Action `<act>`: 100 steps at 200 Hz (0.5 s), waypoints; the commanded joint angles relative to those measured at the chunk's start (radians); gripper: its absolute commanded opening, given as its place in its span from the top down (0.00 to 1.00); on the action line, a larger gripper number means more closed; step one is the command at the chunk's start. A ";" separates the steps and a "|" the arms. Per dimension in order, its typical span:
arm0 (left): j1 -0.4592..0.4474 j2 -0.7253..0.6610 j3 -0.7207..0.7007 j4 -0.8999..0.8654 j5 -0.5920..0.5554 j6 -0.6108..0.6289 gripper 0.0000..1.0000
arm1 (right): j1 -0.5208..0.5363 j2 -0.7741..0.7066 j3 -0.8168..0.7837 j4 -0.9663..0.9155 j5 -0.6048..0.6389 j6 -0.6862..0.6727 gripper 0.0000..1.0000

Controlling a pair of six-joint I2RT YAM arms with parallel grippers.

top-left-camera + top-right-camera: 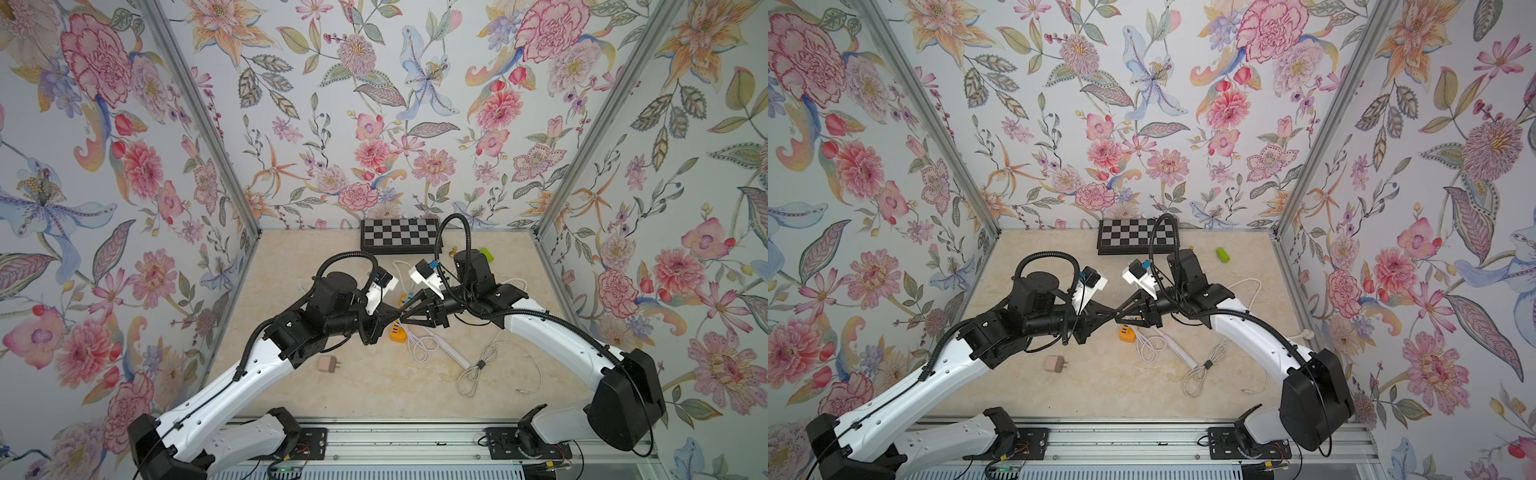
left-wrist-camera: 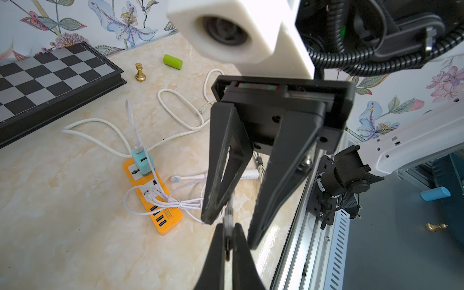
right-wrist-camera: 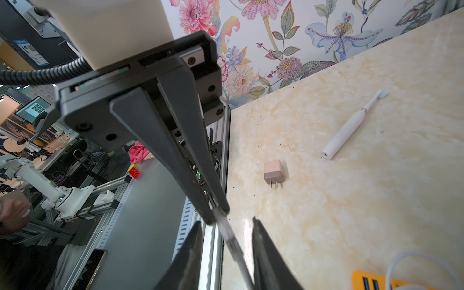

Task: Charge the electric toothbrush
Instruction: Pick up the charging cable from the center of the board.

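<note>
Pinching white cable (image 3: 227,232) tip: L gripper (image 3: 219,213), clamped tight. R gripper (image 2: 231,233) jaws narrowly apart, cable between. Toothbrush (image 3: 351,125) flat on table (image 3: 351,200), beside orange strip (image 2: 150,200).

Toothbrush (image 1: 451,352) lies just right of the power strip (image 1: 398,335), chessboard (image 1: 399,240) behind both.
</note>
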 commanded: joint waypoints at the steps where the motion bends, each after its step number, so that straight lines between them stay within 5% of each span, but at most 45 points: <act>1: 0.007 0.011 0.033 0.004 -0.009 0.030 1.00 | -0.003 0.025 0.001 0.004 -0.042 -0.026 0.80; 50: 0.007 0.004 0.029 0.009 -0.001 0.029 1.00 | -0.008 0.031 0.017 0.006 -0.079 -0.026 0.89; 100: 0.007 0.013 0.024 0.007 -0.001 0.034 1.00 | 0.003 0.028 0.026 0.010 -0.090 -0.017 0.87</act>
